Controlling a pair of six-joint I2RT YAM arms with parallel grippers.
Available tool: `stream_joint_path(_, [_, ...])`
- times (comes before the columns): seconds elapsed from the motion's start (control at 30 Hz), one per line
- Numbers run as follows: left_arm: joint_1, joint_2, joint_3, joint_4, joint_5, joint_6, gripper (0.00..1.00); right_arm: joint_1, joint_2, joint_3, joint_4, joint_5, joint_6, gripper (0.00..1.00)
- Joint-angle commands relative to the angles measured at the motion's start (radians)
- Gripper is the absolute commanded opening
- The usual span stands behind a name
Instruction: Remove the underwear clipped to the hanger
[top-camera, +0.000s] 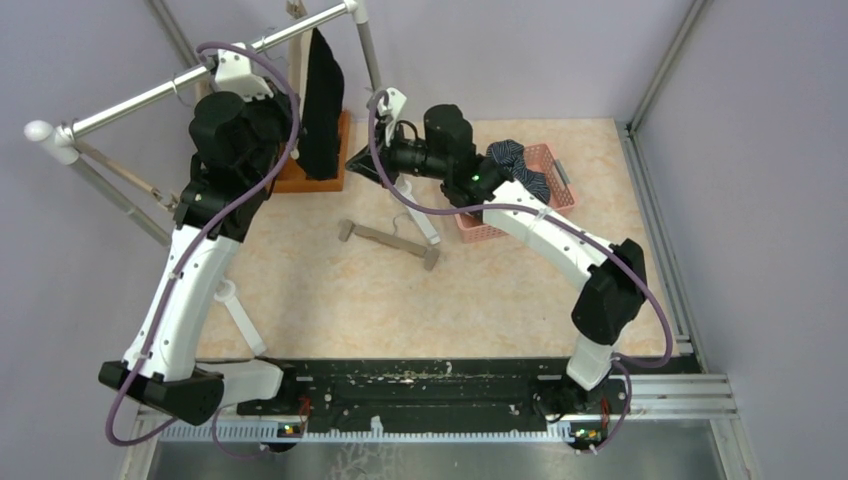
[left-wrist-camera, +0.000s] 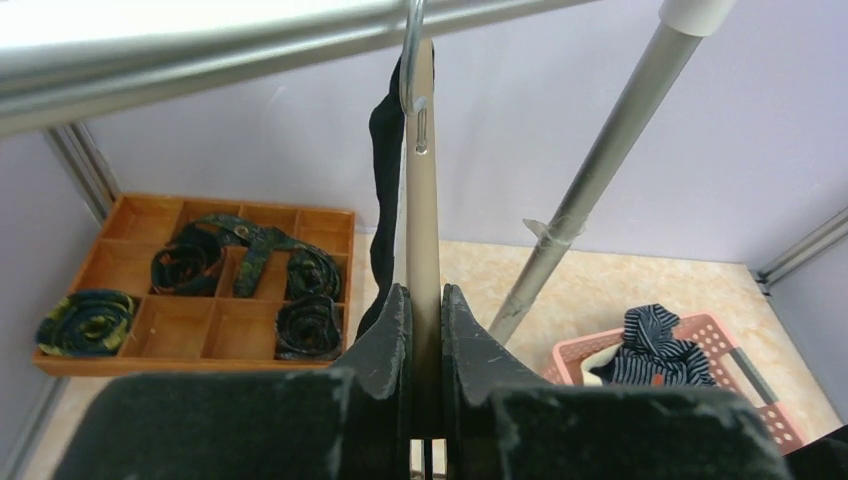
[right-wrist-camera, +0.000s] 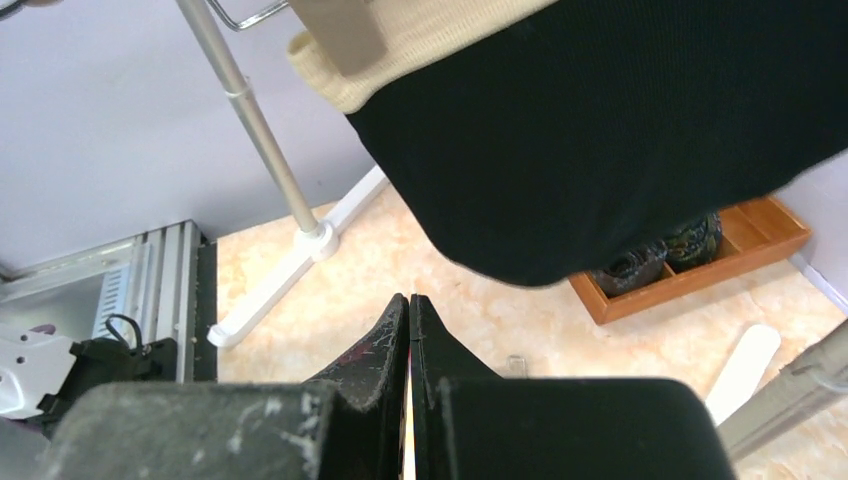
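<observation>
1. Beige hanger (left-wrist-camera: 422, 200) hooked on the metal rail (left-wrist-camera: 200, 45) at far left. The left gripper (left-wrist-camera: 425, 308) has it pinched edge-on, one finger on each face.
2. Black underwear (top-camera: 322, 100) is just right of that, clipped to the hanger. Its long axis runs straight up and down, with the beige waistband (right-wrist-camera: 420, 40) on top and the rounded end pointing down over the wooden tray (left-wrist-camera: 150, 365).
3. Right gripper (right-wrist-camera: 408, 310) is low, near the cloth's bottom end. Its fingers are pressed together with nothing between them, and in the wrist view they are clear of the cloth.
4. Striped underwear (top-camera: 515, 162) is at the right, heaped in the pink basket (top-camera: 478, 232), with no clear axis.
</observation>
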Motion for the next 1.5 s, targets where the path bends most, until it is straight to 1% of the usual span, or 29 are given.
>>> stream_joint_path(0.0, [-0.001,-0.056,-0.03,0.179,0.006,0.111,0.0,0.008,-0.074,-0.009,0.061,0.057,-0.047,0.0])
stream_joint_path(0.23, [-0.001,-0.088,-0.086,0.309,0.04,0.152,0.0,0.008,-0.098,-0.065,0.077,0.08,-0.053,0.0])
stream_joint_path(0.37, [-0.001,-0.085,-0.038,0.231,0.046,0.138,0.0,0.008,-0.117,-0.068,0.054,0.109,-0.074,0.0])
stream_joint_path(0.43, [-0.001,-0.102,-0.04,0.194,0.055,0.135,0.0,0.007,-0.117,-0.066,0.046,0.121,-0.084,0.0])
stream_joint_path(0.6, [-0.001,-0.184,-0.128,0.152,0.045,0.103,0.0,-0.006,-0.098,-0.031,0.024,0.109,-0.073,0.0])
stream_joint_path(0.77, [-0.001,-0.249,-0.199,0.073,0.071,0.057,0.0,-0.012,-0.043,0.009,0.028,0.082,-0.056,0.0])
stream_joint_path(0.93, [-0.001,-0.298,-0.284,-0.034,0.207,0.054,0.0,-0.02,-0.025,0.055,-0.008,0.108,-0.073,0.0])
stream_joint_path(1.07, [-0.003,-0.359,-0.355,-0.173,0.375,0.136,0.0,-0.044,-0.01,0.12,-0.108,0.162,-0.124,0.0])
stream_joint_path(1.13, [-0.002,-0.39,-0.372,-0.266,0.432,0.178,0.0,-0.066,-0.01,0.158,-0.181,0.185,-0.16,0.0])
stream_joint_path(1.23, [-0.002,-0.43,-0.377,-0.387,0.443,0.225,0.0,-0.122,-0.04,0.175,-0.281,0.17,-0.207,0.11])
stream_joint_path(1.3, [-0.002,-0.462,-0.396,-0.418,0.432,0.27,0.0,-0.185,-0.076,0.17,-0.369,0.063,-0.26,0.24])
stream_joint_path(1.33, [-0.002,-0.481,-0.415,-0.443,0.431,0.293,0.0,-0.22,-0.081,0.172,-0.425,-0.024,-0.298,0.34])
stream_joint_path(1.37, [-0.002,-0.506,-0.439,-0.44,0.434,0.312,0.0,-0.254,-0.119,0.175,-0.475,-0.108,-0.339,0.45])
stream_joint_path(1.43, [-0.001,-0.55,-0.489,-0.403,0.475,0.34,0.0,-0.318,-0.134,0.189,-0.585,-0.273,-0.405,0.73])
stream_joint_path(1.47, [-0.001,-0.571,-0.51,-0.375,0.503,0.348,0.0,-0.347,-0.129,0.205,-0.64,-0.346,-0.432,0.82])
